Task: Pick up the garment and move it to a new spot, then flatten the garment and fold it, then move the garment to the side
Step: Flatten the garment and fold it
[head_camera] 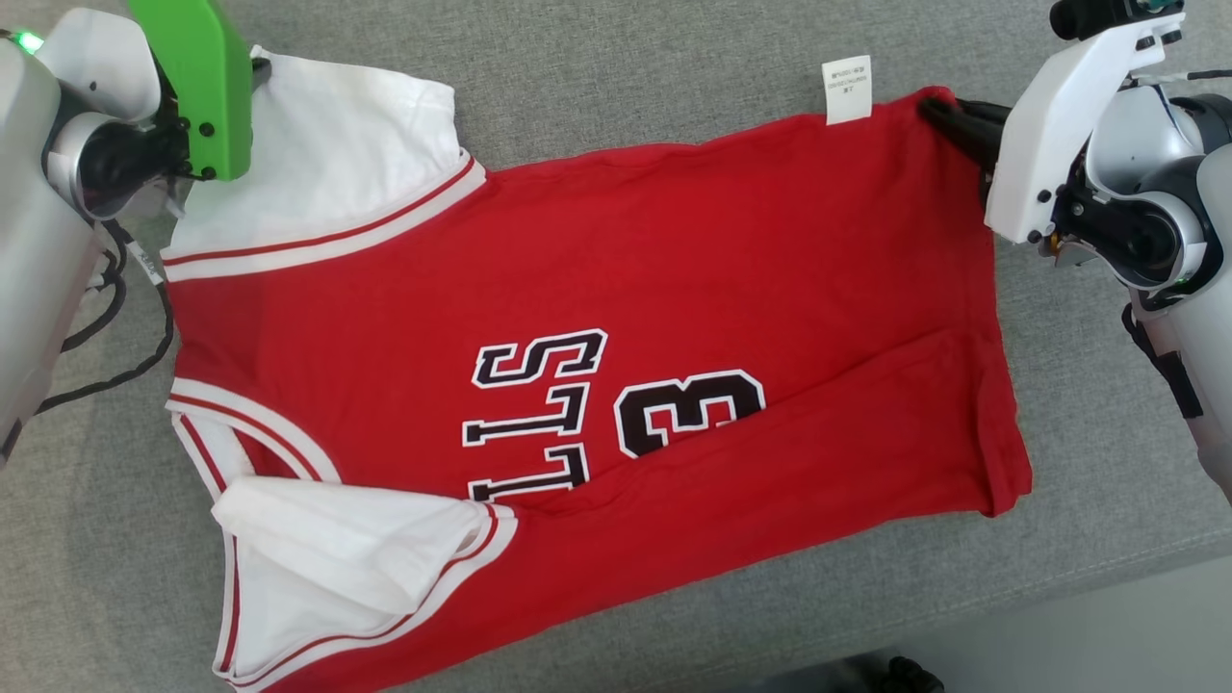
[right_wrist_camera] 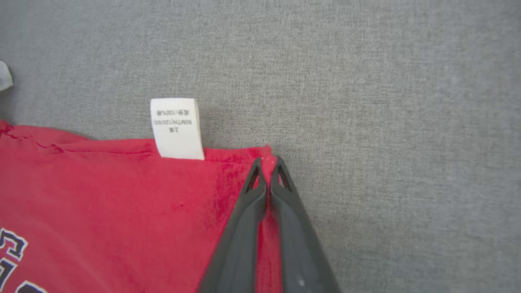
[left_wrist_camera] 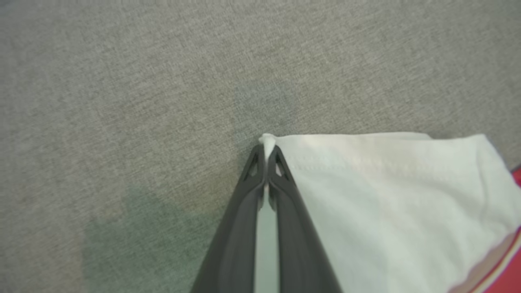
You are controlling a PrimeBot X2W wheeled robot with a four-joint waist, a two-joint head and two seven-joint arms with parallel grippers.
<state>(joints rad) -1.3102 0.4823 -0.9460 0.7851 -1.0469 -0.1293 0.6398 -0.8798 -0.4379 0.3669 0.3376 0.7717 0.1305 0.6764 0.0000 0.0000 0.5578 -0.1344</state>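
The left gripper [left_wrist_camera: 266, 154] is clamped on the white sleeve corner of the garment [head_camera: 674, 241], the right gripper [right_wrist_camera: 267, 165] on its red hem corner; the garment is partly folded over near the front edge of the surface [head_camera: 626, 48].

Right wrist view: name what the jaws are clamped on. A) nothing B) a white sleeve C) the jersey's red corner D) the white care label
C: the right gripper pinches the red corner of the jersey, just beside the care label, which lies untouched.
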